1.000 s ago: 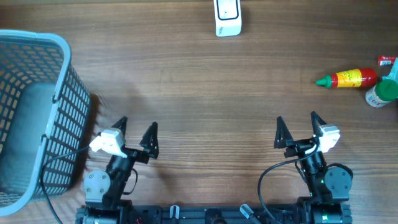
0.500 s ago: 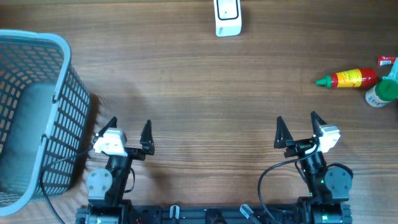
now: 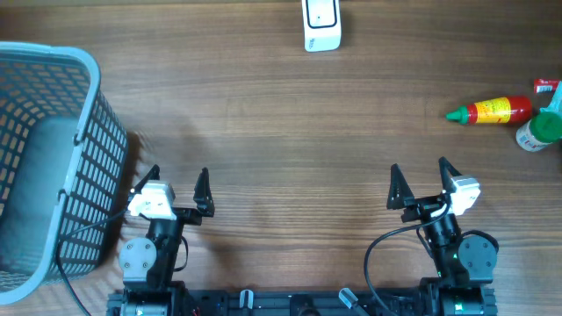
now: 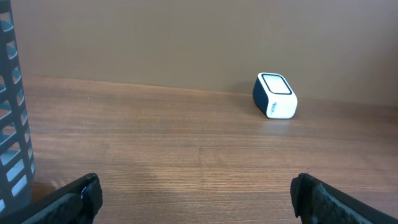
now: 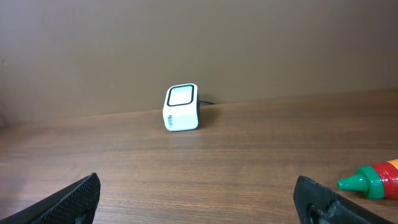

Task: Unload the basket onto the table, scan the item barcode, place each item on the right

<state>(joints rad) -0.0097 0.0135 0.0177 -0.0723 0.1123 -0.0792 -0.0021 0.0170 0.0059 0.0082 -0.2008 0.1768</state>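
Observation:
A red squeeze bottle (image 3: pixel 492 111) with a green tip lies on its side at the table's far right; its tip (image 5: pixel 373 179) shows at the right wrist view's edge. The white barcode scanner (image 3: pixel 321 25) stands at the back centre, also seen as the scanner (image 4: pixel 275 95) from the left wrist and the scanner (image 5: pixel 181 107) from the right wrist. My left gripper (image 3: pixel 179 174) rests open near the front left, with nothing between its fingers (image 4: pixel 87 193). My right gripper (image 3: pixel 420 167) stands open near the front right, its fingers (image 5: pixel 81 193) empty, well short of the bottle.
A grey-blue mesh basket (image 3: pixel 88 61) fills the left side, close to the left gripper; its wall (image 4: pixel 9 124) edges the left wrist view. A white bottle with a green cap (image 3: pixel 540 132) and a red-and-white item (image 3: pixel 546 85) lie at the right edge.
The left gripper has turned and shifted slightly left, now pointing straight toward the back. The right arm and the objects have not moved.

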